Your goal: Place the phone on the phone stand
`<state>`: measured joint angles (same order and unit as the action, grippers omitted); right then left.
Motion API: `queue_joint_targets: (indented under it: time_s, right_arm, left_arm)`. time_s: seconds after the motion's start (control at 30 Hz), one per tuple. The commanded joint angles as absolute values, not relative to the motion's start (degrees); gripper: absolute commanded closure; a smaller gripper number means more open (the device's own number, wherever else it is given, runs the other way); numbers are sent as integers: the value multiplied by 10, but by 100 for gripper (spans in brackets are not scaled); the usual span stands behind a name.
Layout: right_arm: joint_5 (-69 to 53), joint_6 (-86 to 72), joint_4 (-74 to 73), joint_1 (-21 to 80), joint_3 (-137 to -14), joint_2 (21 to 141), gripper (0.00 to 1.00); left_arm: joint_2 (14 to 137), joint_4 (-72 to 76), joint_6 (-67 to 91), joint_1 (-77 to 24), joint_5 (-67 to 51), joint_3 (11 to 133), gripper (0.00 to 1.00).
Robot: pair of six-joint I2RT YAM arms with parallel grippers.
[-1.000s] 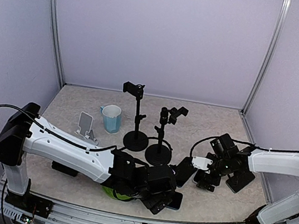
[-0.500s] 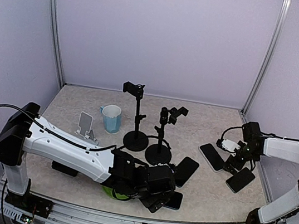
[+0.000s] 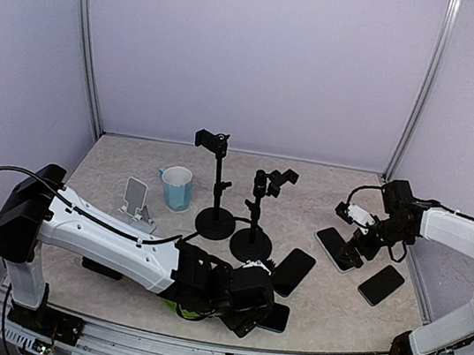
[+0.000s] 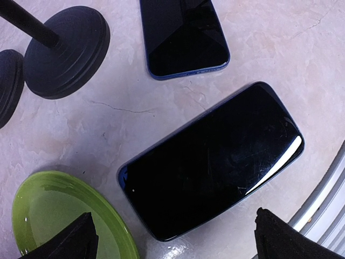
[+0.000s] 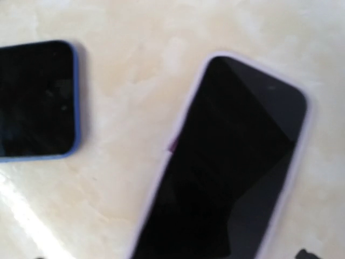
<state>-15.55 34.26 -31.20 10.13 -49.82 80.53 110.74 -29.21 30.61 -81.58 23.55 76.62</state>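
A dark blue phone (image 4: 210,162) lies flat on the table at the near edge; it also shows in the top view (image 3: 276,317). My left gripper (image 4: 178,240) hovers over it, open, with one fingertip (image 4: 75,240) on each side and nothing held. A phone in a lilac case (image 5: 232,162) lies under my right gripper (image 3: 361,241), which is open and empty; only its tips show at the lower corners of the right wrist view. The white phone stand (image 3: 136,196) stands empty at the left, far from both grippers.
A green plate (image 4: 48,216) lies beside the near phone. Two black clamp stands (image 3: 216,219) (image 3: 251,242) stand mid-table, with a blue cup (image 3: 176,186) to their left. More phones lie nearby, one (image 3: 294,271) in the middle and one (image 3: 380,284) at the right.
My right arm has swung from the middle of the table out to the right and back, and is now over the lilac-cased phone. My left gripper has barely moved.
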Motion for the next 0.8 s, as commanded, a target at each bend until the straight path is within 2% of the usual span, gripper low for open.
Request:
queue_joint_targets:
  time_s: [0.0, 0.4, 0.77]
  right_arm:
    - [-114, 304, -303, 133, -494, 836, 0]
    - [-9, 246, -267, 155, -514, 921, 0]
    - [25, 217, -294, 154, -530, 963, 0]
  left_arm:
    - [1101, -279, 309, -817, 250, 775, 1]
    - [1108, -282, 317, -818, 235, 781, 1]
    - [1109, -286, 318, -821, 234, 781, 1]
